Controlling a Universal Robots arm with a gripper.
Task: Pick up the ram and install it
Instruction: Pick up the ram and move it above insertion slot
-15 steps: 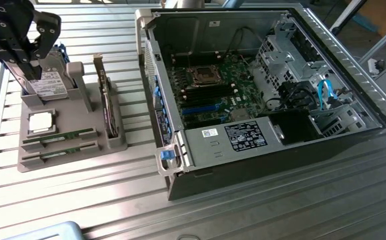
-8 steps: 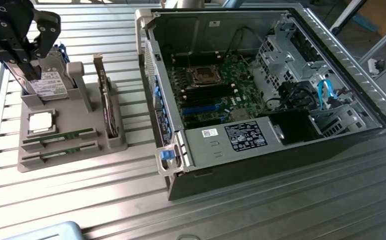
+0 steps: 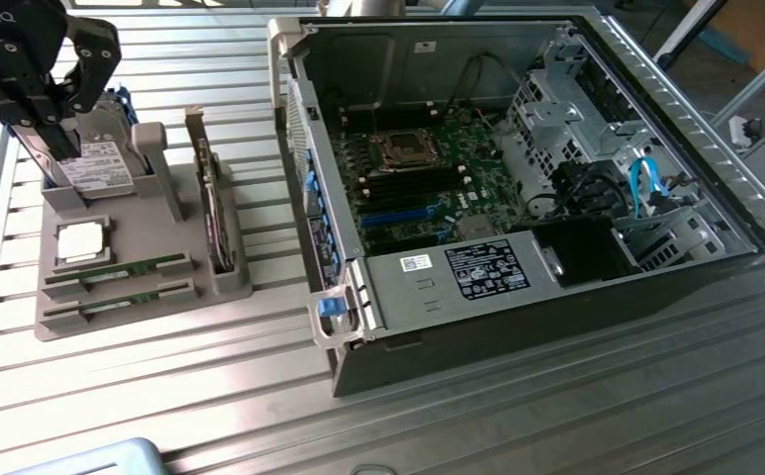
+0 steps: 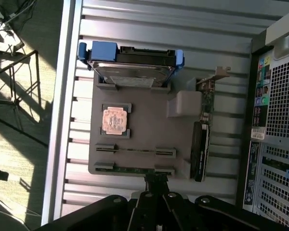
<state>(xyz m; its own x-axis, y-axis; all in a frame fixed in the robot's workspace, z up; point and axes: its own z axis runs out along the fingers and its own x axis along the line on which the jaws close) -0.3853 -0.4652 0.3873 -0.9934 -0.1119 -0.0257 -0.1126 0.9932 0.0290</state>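
While the gripper hangs over the ram end of the holder, jaws pressed together and empty: ram, slotted on edge in the grey holder, second stick alongside; open computer case nearby.

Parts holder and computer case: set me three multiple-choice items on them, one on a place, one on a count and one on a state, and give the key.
1. In the exterior view, where does the parts holder lie?
A) left of the computer case
B) inside it
C) right of it

2. How many ram sticks lie in the holder?
A) one
B) two
C) four

3. What state is the case in?
A) closed by its side panel
B) open, with the motherboard exposed
C) stood on end

Key:
1 A, the holder sits on the table at the view's left, beside the case.
2 B, two green sticks lie in its two long slots.
3 B, the board shows inside the case.
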